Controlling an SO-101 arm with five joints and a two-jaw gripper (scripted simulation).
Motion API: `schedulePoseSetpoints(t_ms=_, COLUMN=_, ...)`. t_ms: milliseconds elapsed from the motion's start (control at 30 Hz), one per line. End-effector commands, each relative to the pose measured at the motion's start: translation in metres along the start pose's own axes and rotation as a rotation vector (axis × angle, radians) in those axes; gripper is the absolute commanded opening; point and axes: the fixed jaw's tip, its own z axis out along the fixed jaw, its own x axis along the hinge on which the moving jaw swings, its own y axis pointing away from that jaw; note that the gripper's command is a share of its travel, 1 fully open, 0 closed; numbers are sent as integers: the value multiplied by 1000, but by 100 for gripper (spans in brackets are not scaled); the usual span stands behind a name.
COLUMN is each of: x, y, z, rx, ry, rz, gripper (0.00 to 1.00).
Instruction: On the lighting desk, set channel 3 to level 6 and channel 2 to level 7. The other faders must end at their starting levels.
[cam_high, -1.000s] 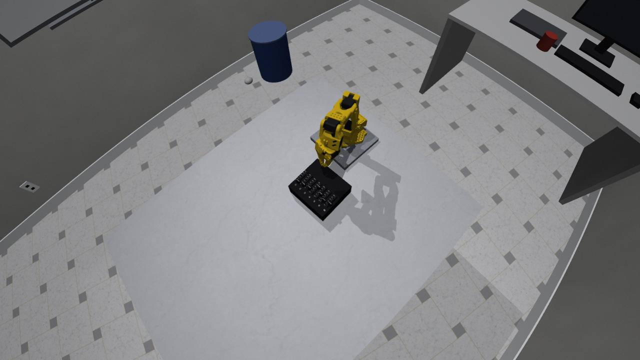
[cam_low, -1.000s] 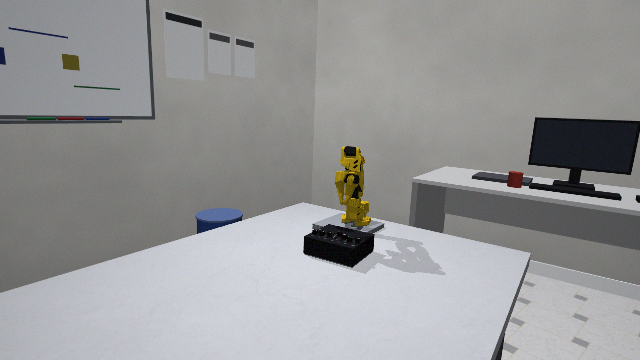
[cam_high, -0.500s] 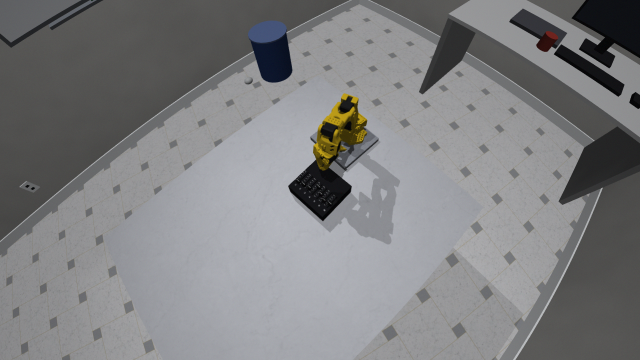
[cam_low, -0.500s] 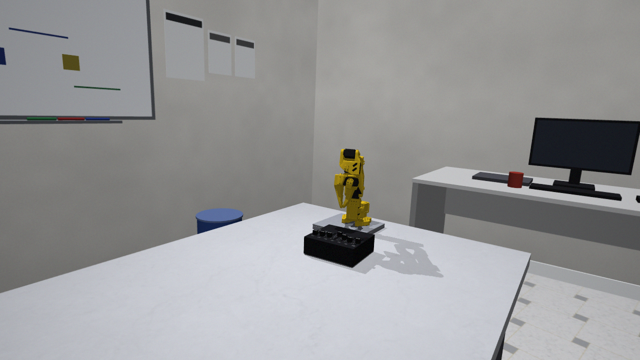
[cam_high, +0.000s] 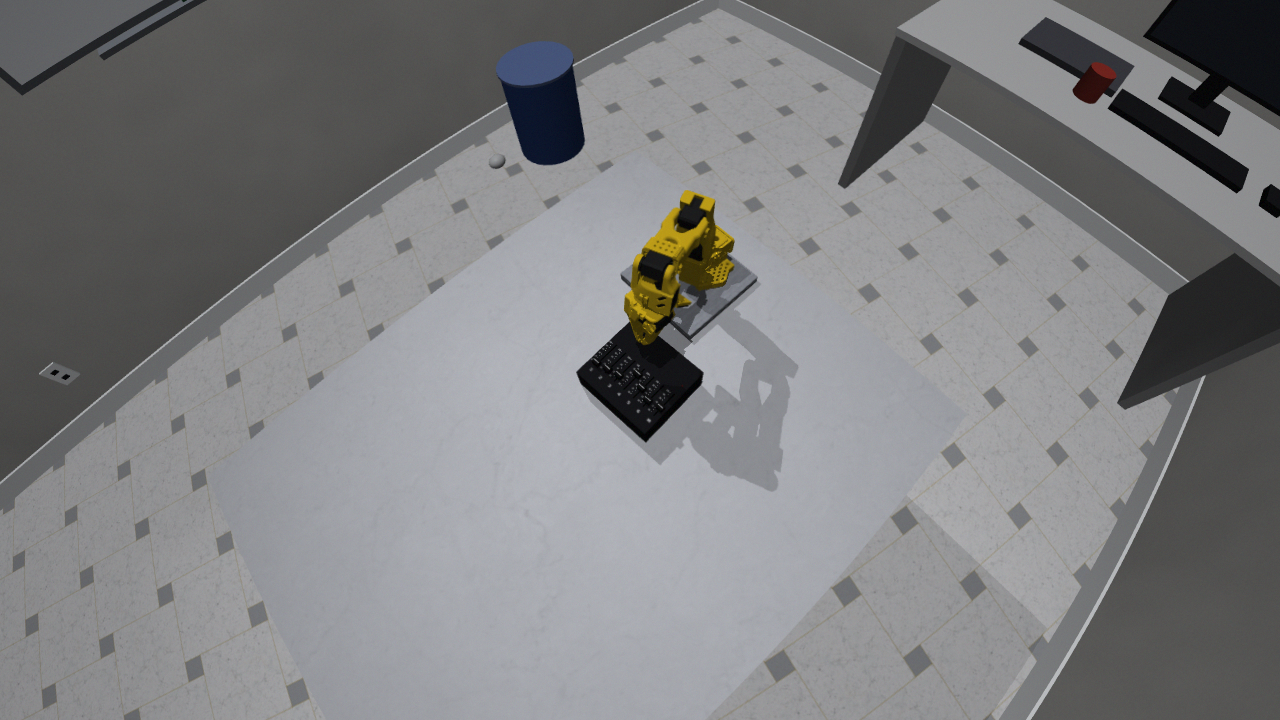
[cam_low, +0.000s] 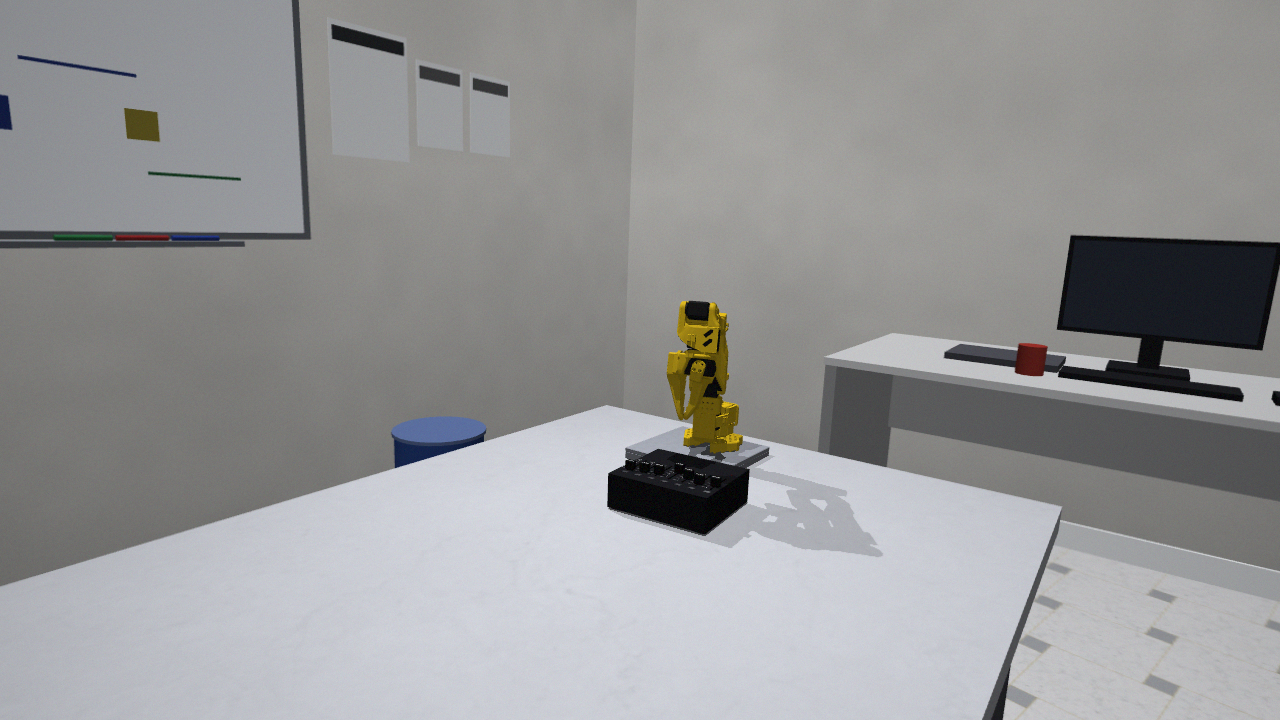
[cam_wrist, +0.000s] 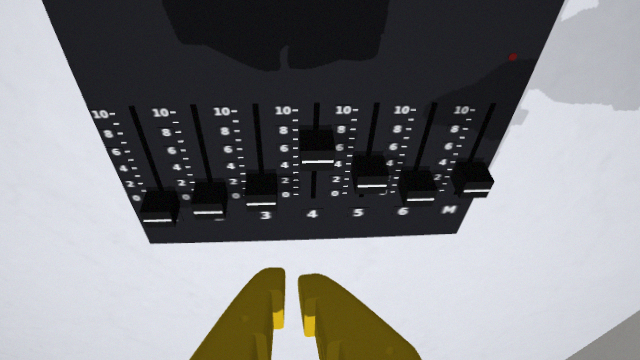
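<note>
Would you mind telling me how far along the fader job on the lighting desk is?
Nothing looks done yet. On the lighting desk, the channel 3 fader and the channel 2 fader both sit near the bottom of their scales. The gripper is shut, holds nothing, and hovers short of the desk's front edge. Both faders remain to be raised, to 6 and 7.
</note>
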Motion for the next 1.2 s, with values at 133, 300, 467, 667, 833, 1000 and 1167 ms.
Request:
schedulePoseSetpoints(t_ms=133, x=7, y=1, z=7, rx=-7, ry=-16, rz=4, gripper=0)
schedulePoseSetpoints(t_ms=300, x=12, y=1, z=15, rx=-13, ry=-31, rz=7, gripper=0)
schedulePoseSetpoints(t_ms=467, x=15, y=2, z=20, rx=-17, ry=-40, rz=9, gripper=0)
schedulePoseSetpoints(t_ms=667, x=15, y=2, z=21, rx=-17, ry=-42, rz=10, gripper=0)
schedulePoseSetpoints(t_ms=833, x=15, y=2, z=21, rx=-17, ry=-42, rz=10, gripper=0)
schedulePoseSetpoints(t_ms=1000, x=15, y=2, z=21, rx=-17, ry=-42, rz=10, gripper=0)
schedulePoseSetpoints(t_ms=1167, x=15, y=2, z=21, rx=-17, ry=-42, rz=10, gripper=0)
